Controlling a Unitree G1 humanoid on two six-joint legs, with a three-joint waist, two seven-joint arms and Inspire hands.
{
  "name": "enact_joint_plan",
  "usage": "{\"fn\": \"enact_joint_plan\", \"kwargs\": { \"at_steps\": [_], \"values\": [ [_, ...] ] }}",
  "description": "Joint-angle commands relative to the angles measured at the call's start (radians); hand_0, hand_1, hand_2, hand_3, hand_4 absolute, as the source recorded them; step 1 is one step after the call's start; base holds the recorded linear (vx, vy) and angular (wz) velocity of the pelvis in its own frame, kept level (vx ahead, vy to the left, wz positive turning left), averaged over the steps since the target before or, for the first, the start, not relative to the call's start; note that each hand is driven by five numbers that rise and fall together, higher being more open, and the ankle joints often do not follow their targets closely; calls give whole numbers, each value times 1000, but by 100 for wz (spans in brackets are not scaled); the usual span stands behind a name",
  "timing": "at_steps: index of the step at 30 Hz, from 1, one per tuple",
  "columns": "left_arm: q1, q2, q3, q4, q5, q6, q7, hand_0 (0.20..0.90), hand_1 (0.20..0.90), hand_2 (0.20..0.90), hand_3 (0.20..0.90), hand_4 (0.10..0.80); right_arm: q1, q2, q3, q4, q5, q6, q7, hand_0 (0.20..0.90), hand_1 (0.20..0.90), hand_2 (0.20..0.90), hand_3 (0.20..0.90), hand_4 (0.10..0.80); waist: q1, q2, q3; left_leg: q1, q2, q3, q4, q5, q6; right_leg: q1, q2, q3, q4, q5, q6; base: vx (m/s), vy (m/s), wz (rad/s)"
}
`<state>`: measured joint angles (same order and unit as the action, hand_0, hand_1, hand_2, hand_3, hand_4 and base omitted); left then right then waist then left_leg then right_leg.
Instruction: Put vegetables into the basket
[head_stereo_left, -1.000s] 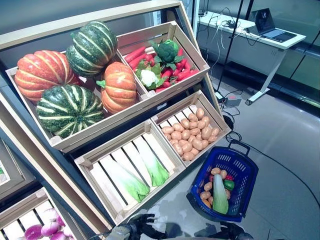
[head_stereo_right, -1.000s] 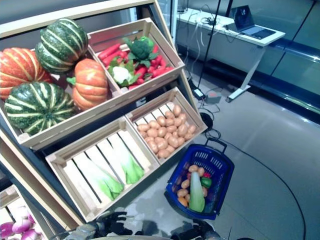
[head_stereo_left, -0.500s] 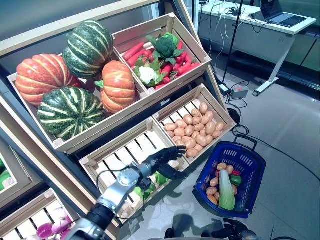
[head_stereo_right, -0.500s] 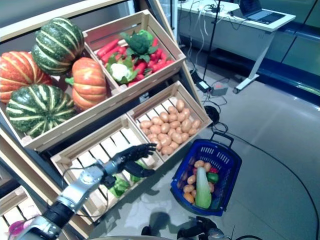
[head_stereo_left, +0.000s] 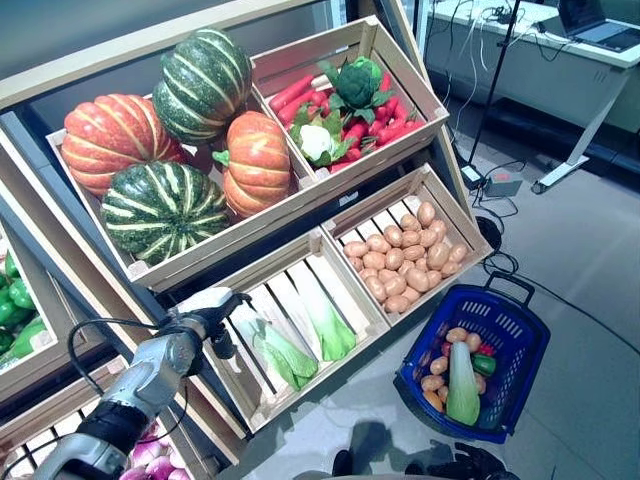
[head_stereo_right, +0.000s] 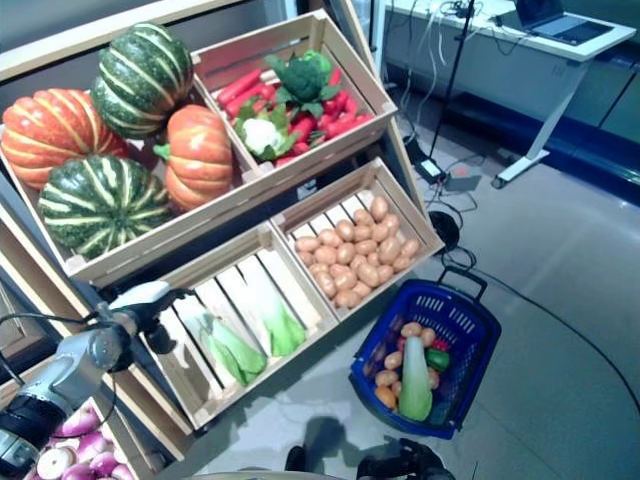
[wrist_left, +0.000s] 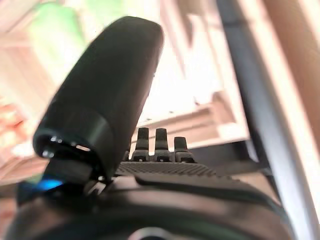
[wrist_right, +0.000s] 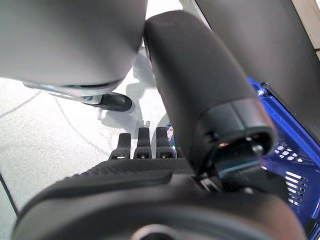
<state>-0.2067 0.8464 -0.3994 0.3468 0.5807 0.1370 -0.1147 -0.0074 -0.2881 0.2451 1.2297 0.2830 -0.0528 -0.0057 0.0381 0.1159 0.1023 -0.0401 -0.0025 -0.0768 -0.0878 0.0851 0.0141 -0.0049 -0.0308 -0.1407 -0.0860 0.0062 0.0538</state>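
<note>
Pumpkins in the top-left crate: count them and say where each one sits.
4. A striped green pumpkin at the crate's back, a ribbed orange one at its left, another green striped one at the front, and a smaller orange one at the right. More may be hidden behind.

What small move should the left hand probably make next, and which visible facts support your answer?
Probably a short reach toward the bok choy. The left hand holds nothing at the far-left corner of that wooden crate, beside the greens rather than over them, while the blue basket on the floor already holds several vegetables.
</note>
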Motion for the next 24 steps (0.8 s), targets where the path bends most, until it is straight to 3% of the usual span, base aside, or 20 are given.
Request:
{"fn": "enact_joint_plan", "kwargs": {
  "at_steps": [1, 4, 9, 17, 24],
  "values": [
    [-215, 102, 29, 36, 76, -34, 234, 900, 900, 900, 900, 800, -45, -45, 41, 0, -10, -17, 29, 900, 900, 900, 900, 800, -21, -26, 111, -35, -12, -6, 1, -16, -14, -72, -51, 25, 74, 33, -5, -280, -44, 19],
    [-300, 113, -20, 100, 61, -37, 348, 900, 900, 900, 900, 800, -103, -74, 79, -28, 16, 15, 17, 900, 900, 900, 900, 800, -20, -32, 185, -94, -7, -12, 41, 5, -25, -124, -35, 22, 125, 24, -24, -199, -88, 3],
    [-331, 72, -51, 181, 128, -63, 485, 900, 900, 900, 900, 800, -142, -85, 96, -48, 30, 6, 9, 900, 900, 900, 900, 800, -13, -50, 235, -161, -2, -23, 103, 8, -35, -151, -29, 19, 146, 17, -35, -79, -78, -3],
    [-517, -9, -127, 400, 163, -88, 959, 900, 900, 900, 900, 800, -301, -86, 155, -91, 106, -15, -37, 900, 900, 900, 900, 800, -18, -86, 362, -372, 4, -7, 217, 22, -36, -356, -2, 27, 266, 17, -55, -122, -37, -4],
    [-634, -60, -170, 509, 210, -74, 971, 900, 900, 900, 900, 800, -394, -62, 176, -115, 146, 26, -64, 900, 900, 900, 900, 800, -25, -105, 408, -480, -9, 6, 297, 14, -31, -473, -1, 28, 356, 7, -57, -78, 33, 2]
  ]
}}
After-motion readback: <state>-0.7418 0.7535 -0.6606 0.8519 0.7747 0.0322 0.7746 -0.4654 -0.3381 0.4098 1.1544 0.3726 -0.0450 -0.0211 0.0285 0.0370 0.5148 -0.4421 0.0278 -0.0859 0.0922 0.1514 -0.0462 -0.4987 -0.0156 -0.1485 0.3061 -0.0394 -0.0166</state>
